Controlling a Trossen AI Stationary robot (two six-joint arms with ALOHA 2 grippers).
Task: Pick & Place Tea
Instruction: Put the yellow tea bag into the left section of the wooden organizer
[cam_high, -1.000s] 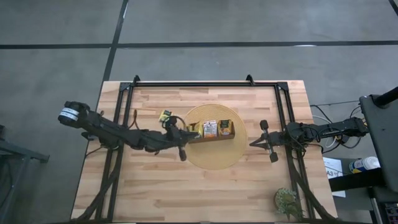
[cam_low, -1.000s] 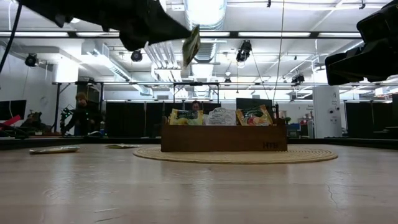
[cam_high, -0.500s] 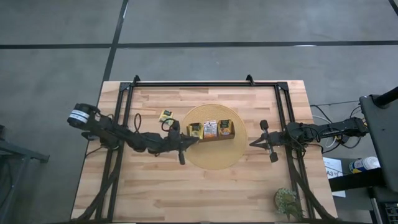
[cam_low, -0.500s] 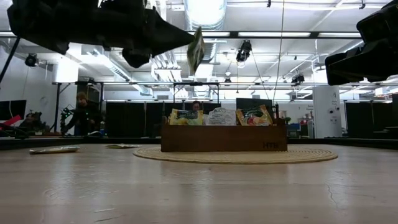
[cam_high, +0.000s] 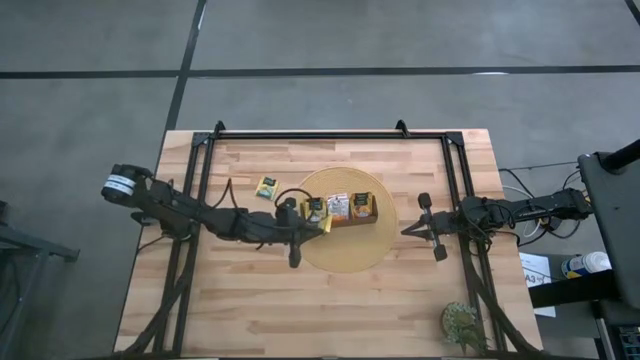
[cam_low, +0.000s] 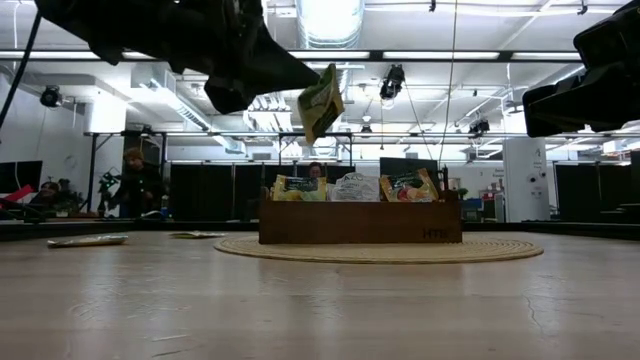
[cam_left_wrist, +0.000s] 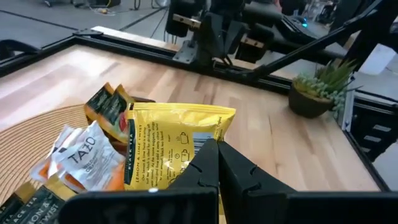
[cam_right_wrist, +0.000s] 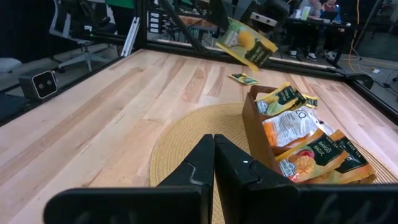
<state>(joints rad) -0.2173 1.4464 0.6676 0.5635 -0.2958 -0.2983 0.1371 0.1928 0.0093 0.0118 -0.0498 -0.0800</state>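
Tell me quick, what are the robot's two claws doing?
Left gripper: closed, holding a yellow tea packet above the wooden tray.
Right gripper: closed, holding nothing.

- "TAZO" on a white tea packet (cam_left_wrist: 87, 158) in the tray (letters tilted)
- "MANGO" on an orange packet (cam_right_wrist: 309, 157), at the tray's 5 o'clock end in the right wrist view

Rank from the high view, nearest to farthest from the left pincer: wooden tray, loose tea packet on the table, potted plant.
1. Brown three-compartment wooden tray, right beside the left pincer, on the round mat.
2. Loose yellow-green tea packet, on bare table behind the left arm.
3. Small green potted plant, at the right near corner.
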